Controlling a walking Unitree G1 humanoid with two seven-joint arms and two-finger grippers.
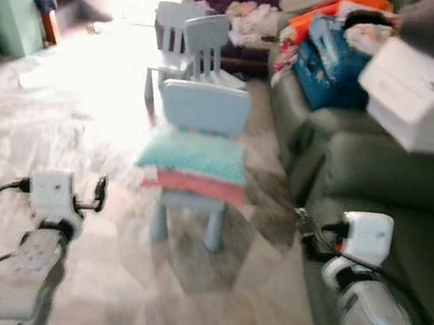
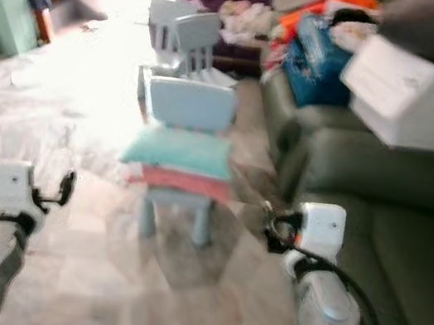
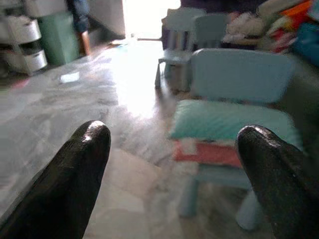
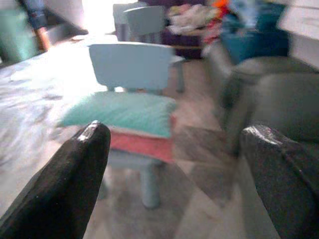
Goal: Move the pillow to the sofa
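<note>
Two pillows (image 1: 194, 157) stacked on chair (image 1: 205, 108) | sofa (image 1: 398, 186) cluttered | both claws (image 3: 172, 149) (image 4: 174, 149) open, empty

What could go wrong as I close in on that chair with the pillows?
Two pillows are stacked: the teal pillow lies on a red pillow, so a grab may drag both. The small blue chair looks light and could tip or slide. The sofa already carries a white box, leaving limited room.
</note>
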